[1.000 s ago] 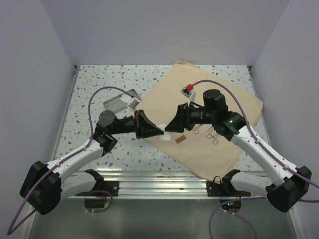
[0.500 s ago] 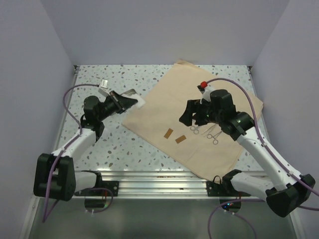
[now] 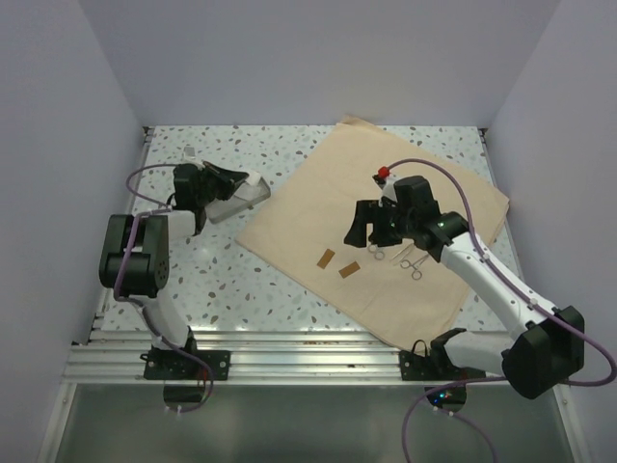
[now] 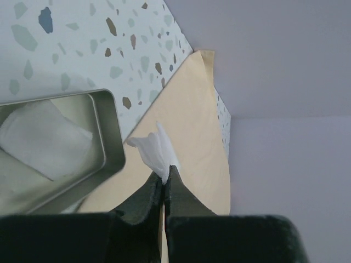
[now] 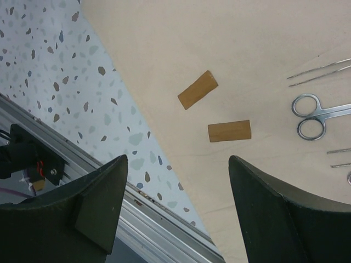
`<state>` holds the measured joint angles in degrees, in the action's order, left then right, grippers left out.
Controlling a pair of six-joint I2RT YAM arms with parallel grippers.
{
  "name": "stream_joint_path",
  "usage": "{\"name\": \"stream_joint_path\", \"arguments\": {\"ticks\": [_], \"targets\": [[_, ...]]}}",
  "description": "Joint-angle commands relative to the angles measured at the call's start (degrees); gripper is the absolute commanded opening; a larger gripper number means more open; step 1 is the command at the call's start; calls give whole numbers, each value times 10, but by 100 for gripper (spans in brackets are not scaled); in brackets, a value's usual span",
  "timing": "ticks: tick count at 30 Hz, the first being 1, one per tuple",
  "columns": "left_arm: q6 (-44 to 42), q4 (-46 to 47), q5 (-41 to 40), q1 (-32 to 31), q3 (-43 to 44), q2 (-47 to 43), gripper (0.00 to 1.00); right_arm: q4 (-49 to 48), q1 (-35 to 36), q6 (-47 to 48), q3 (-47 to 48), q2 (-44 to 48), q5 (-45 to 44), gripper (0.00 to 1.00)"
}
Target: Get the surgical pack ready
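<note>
The surgical pack's tan cloth sheet [image 3: 405, 193] lies flat and unfolded on the speckled table. Silver scissors [image 5: 314, 117] and tweezers [image 5: 318, 69] rest on it, also visible from above as instruments [image 3: 407, 257]. Two brown strips [image 3: 326, 258] [image 5: 229, 131] lie near the cloth's left part. The steel tray [image 3: 234, 204] sits off the cloth to the left, its rim [image 4: 111, 143] showing, with white gauze [image 4: 46, 139] inside. My left gripper [image 3: 249, 185] [image 4: 163, 174] is shut on a white gauze piece [image 4: 155, 149] beside the tray. My right gripper [image 3: 371, 231] [image 5: 178, 160] hangs open above the cloth, holding nothing.
The table's near aluminium rail [image 5: 109, 183] runs below my right gripper. White walls [image 3: 58, 145] enclose the table on three sides. The cloth's far corner [image 4: 207, 55] reaches the back wall.
The two grippers met at the table's middle on the white piece. My right gripper let go and opened wide, pulling back right. My left arm carried the piece to the tray.
</note>
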<state>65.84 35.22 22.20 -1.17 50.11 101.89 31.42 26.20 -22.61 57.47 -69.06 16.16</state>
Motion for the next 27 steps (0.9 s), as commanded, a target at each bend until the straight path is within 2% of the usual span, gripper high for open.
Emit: {"name": "stream_joint_path", "arguments": {"ticks": [1, 8, 14, 27], "targets": [[43, 66, -5, 7, 47, 55, 0, -34, -13, 13, 1, -11, 25, 78], [29, 75, -26, 7, 74, 112, 0, -49, -26, 13, -3, -25, 45, 78], [-9, 45, -58, 7, 79, 113, 0, -58, -30, 12, -7, -27, 61, 78], [-19, 23, -77, 6, 80, 133, 0, -62, -33, 10, -9, -34, 74, 78]]}}
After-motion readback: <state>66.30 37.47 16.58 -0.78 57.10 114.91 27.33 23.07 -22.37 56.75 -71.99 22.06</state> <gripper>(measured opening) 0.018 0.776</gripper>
